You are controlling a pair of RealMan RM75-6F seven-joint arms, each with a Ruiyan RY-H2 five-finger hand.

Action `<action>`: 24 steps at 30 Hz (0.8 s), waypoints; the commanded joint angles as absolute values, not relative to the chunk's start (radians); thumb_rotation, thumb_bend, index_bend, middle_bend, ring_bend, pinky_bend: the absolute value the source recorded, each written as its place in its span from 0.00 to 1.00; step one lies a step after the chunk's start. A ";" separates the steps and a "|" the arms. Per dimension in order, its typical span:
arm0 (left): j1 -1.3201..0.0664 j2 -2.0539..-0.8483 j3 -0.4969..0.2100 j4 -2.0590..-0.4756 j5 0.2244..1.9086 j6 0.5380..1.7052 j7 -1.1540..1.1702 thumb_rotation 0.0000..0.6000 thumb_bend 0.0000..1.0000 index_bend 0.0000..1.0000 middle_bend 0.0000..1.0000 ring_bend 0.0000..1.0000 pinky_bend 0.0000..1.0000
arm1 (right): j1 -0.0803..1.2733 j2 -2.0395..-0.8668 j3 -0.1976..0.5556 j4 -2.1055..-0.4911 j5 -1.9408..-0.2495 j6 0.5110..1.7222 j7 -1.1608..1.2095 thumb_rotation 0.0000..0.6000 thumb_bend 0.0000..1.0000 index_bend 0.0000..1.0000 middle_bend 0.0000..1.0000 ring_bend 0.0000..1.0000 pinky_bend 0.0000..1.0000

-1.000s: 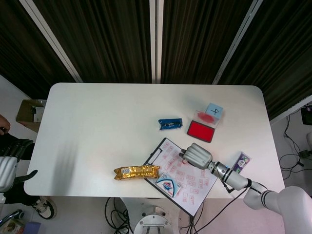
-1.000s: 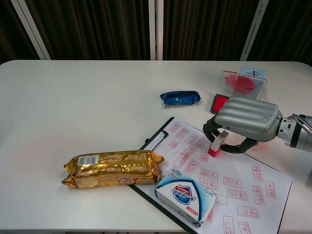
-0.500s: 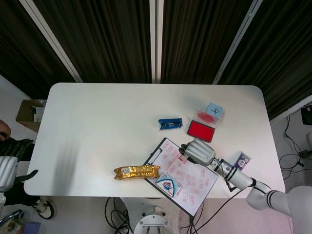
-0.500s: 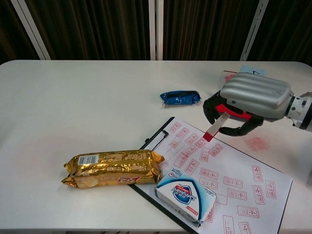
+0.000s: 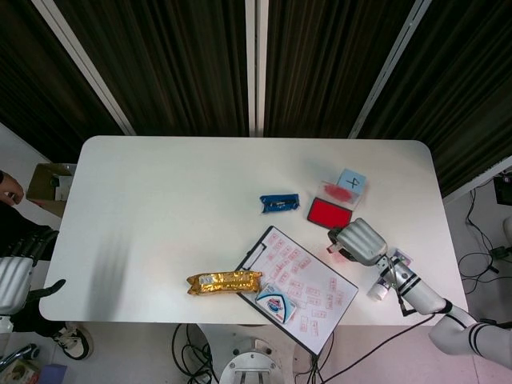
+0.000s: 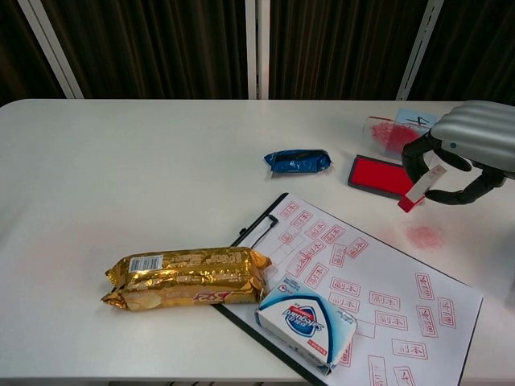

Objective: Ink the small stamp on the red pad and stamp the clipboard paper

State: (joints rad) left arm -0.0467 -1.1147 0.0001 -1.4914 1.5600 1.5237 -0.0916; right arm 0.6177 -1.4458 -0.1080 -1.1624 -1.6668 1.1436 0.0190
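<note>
My right hand (image 6: 471,149) hangs above the table just right of the red ink pad (image 6: 381,175), pinching the small stamp (image 6: 418,190), a white stick with a red tip that points down and left. From the head camera the right hand (image 5: 358,241) is off the paper, below the red pad (image 5: 329,214). The clipboard paper (image 6: 378,293) lies slanted at the front right and bears several red stamp marks. My left hand (image 5: 14,278) stays off the table's left edge, fingers apart, holding nothing.
A gold snack pack (image 6: 189,277) lies just left of the clipboard and a blue-and-white soap box (image 6: 306,322) lies on the clipboard's (image 5: 256,258) left part. A blue packet (image 6: 298,161) sits behind it. The ink-smeared pad lid (image 6: 393,133) lies beyond the pad. A red smear (image 6: 424,236) marks the table.
My right hand lifted the stamp off the paper and carried it right and back, past the clipboard's edge to beside the red pad. The left hand stayed where it was.
</note>
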 commanded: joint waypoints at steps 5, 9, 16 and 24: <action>-0.051 -1.117 0.000 -1.494 1.560 1.518 -0.087 1.00 0.00 0.18 0.17 0.16 0.25 | 0.580 -1.480 -0.126 -1.091 -1.649 1.112 0.036 1.00 0.37 0.99 0.81 0.74 0.91; -0.053 -1.120 0.001 -1.493 1.561 1.515 -0.086 1.00 0.00 0.18 0.17 0.16 0.25 | 0.568 -1.514 -0.125 -1.044 -1.657 1.123 0.052 1.00 0.37 0.95 0.78 0.74 0.91; -0.052 -1.121 0.001 -1.488 1.558 1.514 -0.088 1.00 0.00 0.18 0.17 0.16 0.25 | 0.560 -1.561 -0.124 -0.978 -1.672 1.131 0.077 1.00 0.36 0.92 0.76 0.74 0.91; -0.051 -1.123 0.002 -1.483 1.556 1.514 -0.093 1.00 0.00 0.18 0.17 0.16 0.25 | 0.563 -1.581 -0.120 -0.958 -1.679 1.119 0.076 1.00 0.35 0.86 0.72 0.74 0.91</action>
